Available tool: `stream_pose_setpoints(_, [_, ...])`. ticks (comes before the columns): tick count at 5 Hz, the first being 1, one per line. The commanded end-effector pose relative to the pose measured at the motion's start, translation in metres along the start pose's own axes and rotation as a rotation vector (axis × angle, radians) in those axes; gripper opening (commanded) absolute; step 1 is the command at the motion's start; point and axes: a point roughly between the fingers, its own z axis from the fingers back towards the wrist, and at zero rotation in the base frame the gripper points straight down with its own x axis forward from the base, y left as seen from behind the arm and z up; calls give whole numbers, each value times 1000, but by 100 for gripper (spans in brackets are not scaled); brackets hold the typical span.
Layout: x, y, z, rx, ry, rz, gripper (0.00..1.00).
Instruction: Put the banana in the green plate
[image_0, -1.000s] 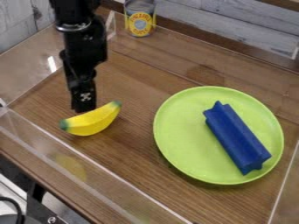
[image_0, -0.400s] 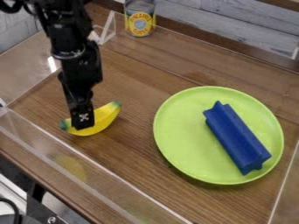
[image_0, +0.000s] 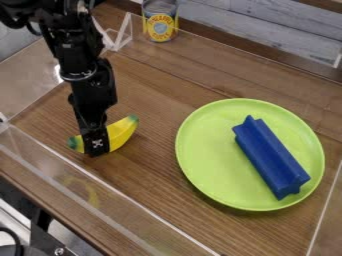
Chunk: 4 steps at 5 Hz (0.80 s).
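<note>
One banana (image_0: 120, 133), one plate (image_0: 214, 150), one block (image_0: 273, 156) and one can (image_0: 160, 20) are on view, with one claw (image_0: 96, 142) over the table (image_0: 160, 215). The banana lies on the table to the left of the plate in the view, well apart from it; the block rests in the plate, and the can stands at the back. The claw is wide open, pointing down, its fingers at the banana and covering part of it. Whether they touch it cannot be told, and no grip shows. Compared with the earlier frame, the claw has come lower over the banana, while the banana, plate, block and can look unmoved.
</note>
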Motion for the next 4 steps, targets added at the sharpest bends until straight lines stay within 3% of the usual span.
stream_pose_setpoints(1, [1,6,0,17,-20,13,100])
stream_pose_setpoints(2, [1,7,-4,14,-24,15,0])
stream_pose_setpoints(4, [1,7,-2,0,-28,20,0])
